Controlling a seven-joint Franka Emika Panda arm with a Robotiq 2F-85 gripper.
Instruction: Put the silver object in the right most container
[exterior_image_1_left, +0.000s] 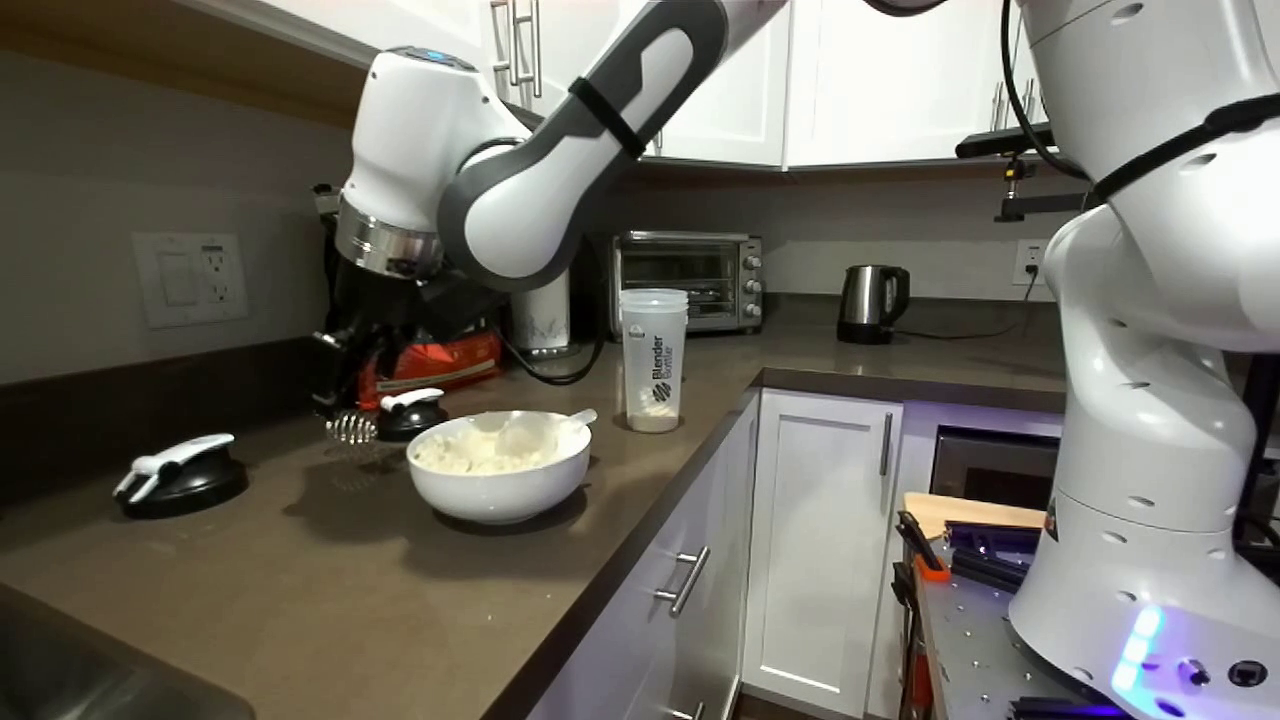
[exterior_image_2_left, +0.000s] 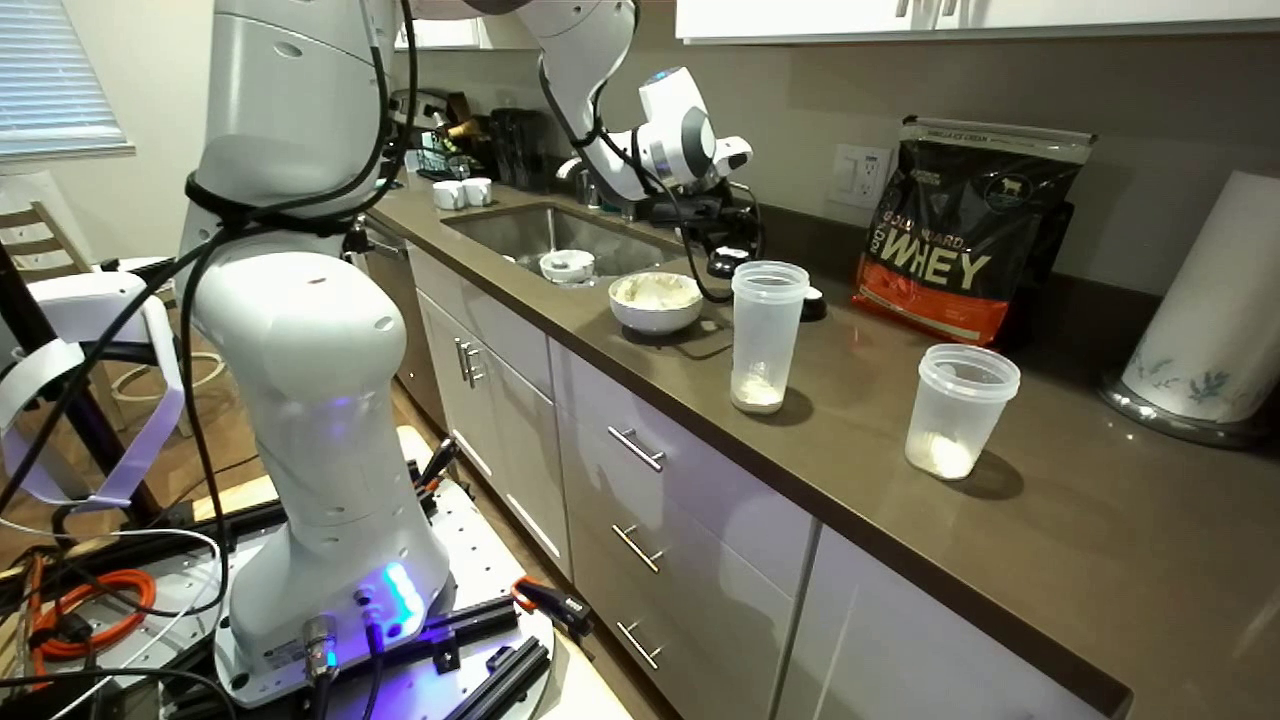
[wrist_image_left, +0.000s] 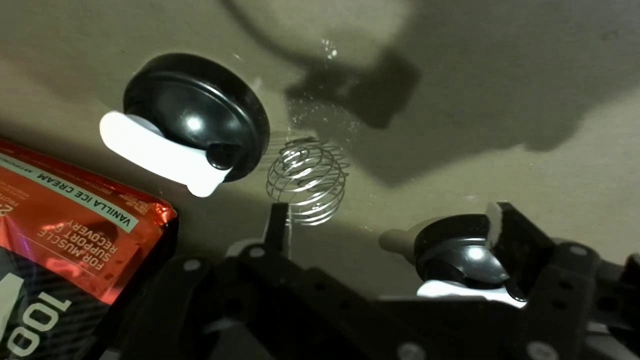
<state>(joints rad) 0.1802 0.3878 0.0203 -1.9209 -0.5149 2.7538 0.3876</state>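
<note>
The silver object is a wire whisk ball (wrist_image_left: 307, 180) on the counter; it also shows in an exterior view (exterior_image_1_left: 352, 428). My gripper (wrist_image_left: 390, 207) is open and empty above the counter; its left finger overlaps the lower edge of the ball in the wrist view. I cannot tell if they touch. In an exterior view the gripper (exterior_image_1_left: 345, 372) is just above the ball. The right most container is a clear shaker bottle (exterior_image_2_left: 955, 412) with whitish powder at the bottom. A similar bottle (exterior_image_2_left: 768, 335) stands left of it and mostly hides it in an exterior view.
A white bowl (exterior_image_1_left: 500, 490) of pale powder with a scoop stands near the ball. Black lids with white flip caps lie on both sides, one left (wrist_image_left: 200, 110) and one right (wrist_image_left: 460, 250). A whey bag (exterior_image_2_left: 960, 230) leans at the wall beside a paper towel roll (exterior_image_2_left: 1200, 310).
</note>
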